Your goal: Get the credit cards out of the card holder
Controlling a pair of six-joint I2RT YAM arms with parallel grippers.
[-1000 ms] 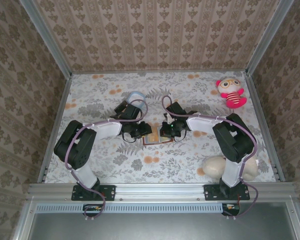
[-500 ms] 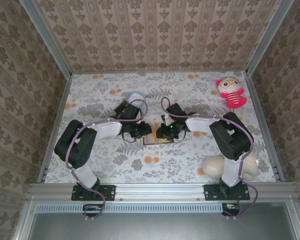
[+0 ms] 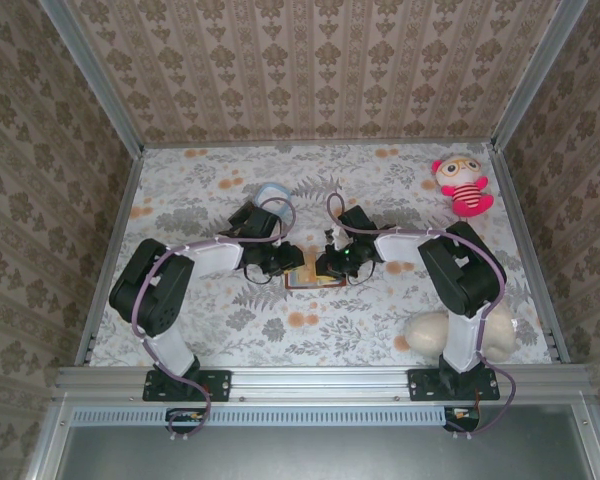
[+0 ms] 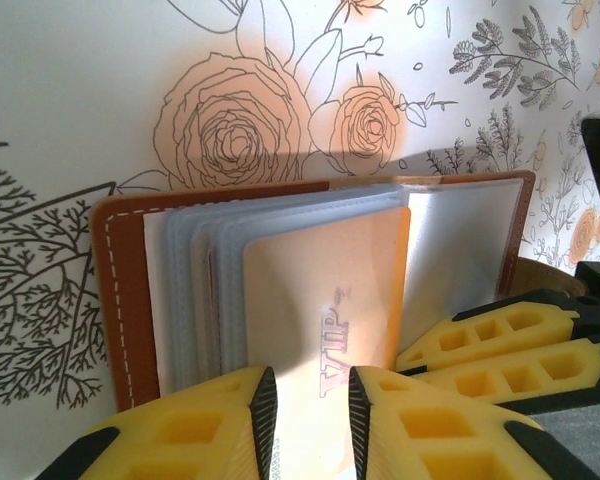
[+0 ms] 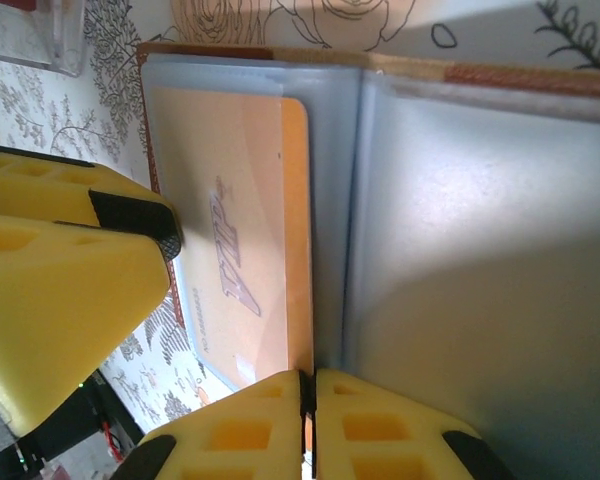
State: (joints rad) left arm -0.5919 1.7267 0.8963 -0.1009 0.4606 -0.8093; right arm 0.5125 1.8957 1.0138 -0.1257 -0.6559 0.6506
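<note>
The brown card holder (image 3: 310, 283) lies open on the flowered table between both arms. Its stitched brown edge (image 4: 120, 290) frames light blue sleeves, and an orange credit card (image 4: 320, 300) marked VIP sticks out of them. My left gripper (image 4: 308, 400) is open, its fingertips a little apart and resting over the card's near end. My right gripper (image 5: 308, 385) is shut on the long edge of the credit card (image 5: 230, 200), beside the holder's fold. In the top view the left gripper (image 3: 288, 262) and right gripper (image 3: 330, 267) face each other over the holder.
A small clear plastic box (image 3: 272, 192) stands behind the left gripper. A pink and red doll (image 3: 464, 186) lies at the back right. A beige plush (image 3: 450, 335) sits beside the right arm's base. Patterned walls close in three sides of the table.
The right wrist has shifted slightly over the holder. The left arm and the holder stay where they were.
</note>
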